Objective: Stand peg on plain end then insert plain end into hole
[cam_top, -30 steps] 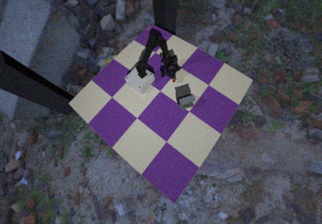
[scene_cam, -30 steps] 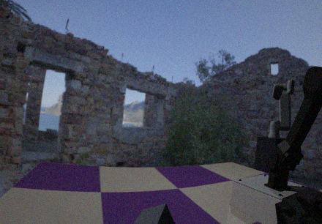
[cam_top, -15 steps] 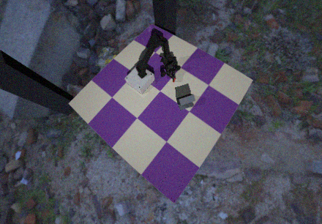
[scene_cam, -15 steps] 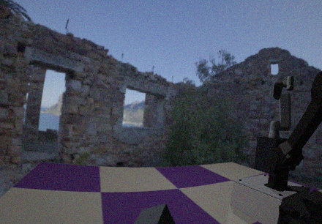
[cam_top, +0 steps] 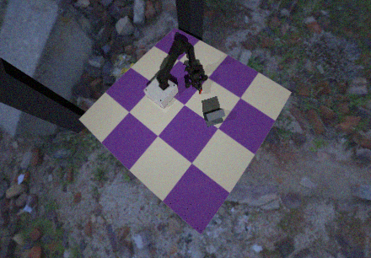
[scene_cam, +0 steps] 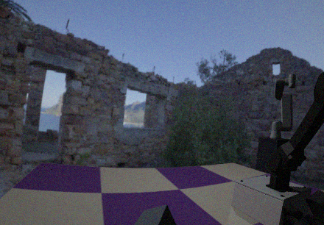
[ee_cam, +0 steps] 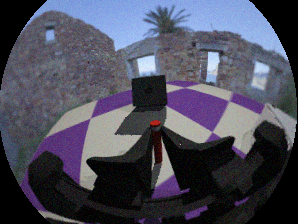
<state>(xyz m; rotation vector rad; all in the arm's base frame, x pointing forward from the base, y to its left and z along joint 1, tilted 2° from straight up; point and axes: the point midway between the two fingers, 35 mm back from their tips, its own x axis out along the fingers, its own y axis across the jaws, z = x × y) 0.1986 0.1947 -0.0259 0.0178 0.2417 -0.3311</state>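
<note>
Pincer (ee_cam: pixel 157 157) clamps the red peg (ee_cam: pixel 156 141), long axis upright before the sloped panel (ee_cam: pixel 148 92), which stands just beyond it on the desk (cam_top: pixel 160 165).

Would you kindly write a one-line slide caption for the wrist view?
Wrist view: the gripper holds the red peg between its fingers, facing the dark sloped panel on the checkered table.

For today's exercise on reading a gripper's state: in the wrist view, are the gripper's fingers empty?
No: the gripper is shut on the red peg, which stands up between its two dark fingers.
</note>
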